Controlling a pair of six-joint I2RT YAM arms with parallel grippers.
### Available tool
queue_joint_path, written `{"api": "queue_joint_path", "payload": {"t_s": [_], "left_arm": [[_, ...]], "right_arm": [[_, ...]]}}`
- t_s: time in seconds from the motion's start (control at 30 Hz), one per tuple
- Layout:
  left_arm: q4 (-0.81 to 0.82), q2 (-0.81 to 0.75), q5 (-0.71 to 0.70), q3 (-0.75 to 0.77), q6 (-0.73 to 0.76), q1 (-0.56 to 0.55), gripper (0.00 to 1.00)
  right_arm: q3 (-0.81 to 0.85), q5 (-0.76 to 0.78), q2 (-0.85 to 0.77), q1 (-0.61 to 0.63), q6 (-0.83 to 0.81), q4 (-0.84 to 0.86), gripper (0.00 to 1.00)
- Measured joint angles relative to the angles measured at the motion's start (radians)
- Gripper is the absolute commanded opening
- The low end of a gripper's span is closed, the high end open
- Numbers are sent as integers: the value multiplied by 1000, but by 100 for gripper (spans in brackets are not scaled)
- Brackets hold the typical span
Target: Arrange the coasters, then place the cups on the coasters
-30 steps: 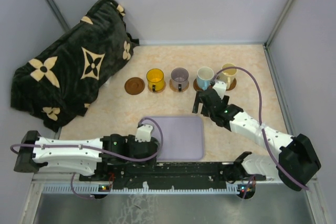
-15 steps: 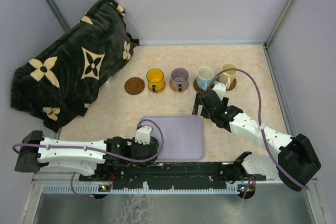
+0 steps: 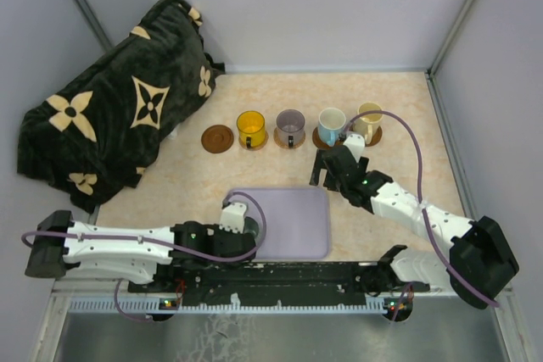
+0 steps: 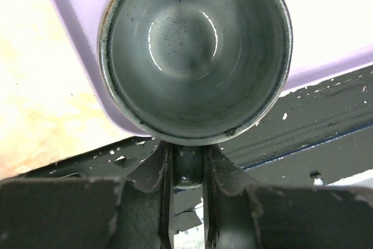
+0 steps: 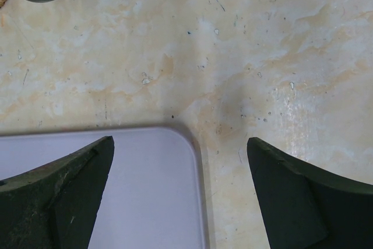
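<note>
Cup heading: the grey-green cup (image 4: 195, 56) stands upright, mouth straight up at the left wrist cam, handle aimed back toward the left arm.
Cup spot: near-left corner of the lavender tray (image 3: 293, 209), right at the rim.
Cup inside: just speckled glaze with a shiny spot at the bottom.
Tray contents: only that one cup.
Left gripper (image 4: 187, 170): fingers pinched onto the cup's handle from both sides.
Right gripper (image 5: 180, 144): jaws wide apart, holding nothing, hanging over the table (image 3: 399, 99) just past the tray's far-right corner.
Back row, left to right: yellow cup (image 3: 251, 126), mauve cup (image 3: 290, 125), light blue cup (image 3: 332, 123), cream cup (image 3: 369, 119), each upright on one of the coasters (image 3: 319, 138).
Row handles: yellow and mauve point toward the near edge. Can't really tell for the other two.
Spare coaster (image 3: 217, 138): dark brown, left end of the row, just beside the yellow cup, bare on top.
</note>
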Motion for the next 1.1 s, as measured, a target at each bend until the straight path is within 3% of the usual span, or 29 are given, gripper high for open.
{"api": "queue_joint_path", "payload": {"t_s": [0.17,0.4,0.53,0.87,1.1], "left_arm": [[-64,23,-44,55,14,0,0],[-125,13,-218,169,36,7,7],[-130,-11,-261,181,69,73,12],[38,-113,-215,143,387,492,17],[247,2,-48,140,636,846,17]], "right_arm": [[-6,0,-4,0,0,8,96],[-26,0,-27,0,0,4,96],[-26,1,-37,0,0,4,95],[-32,50,-83,0,-1,-24,96],[-17,157,-153,0,-39,-104,99]]}}
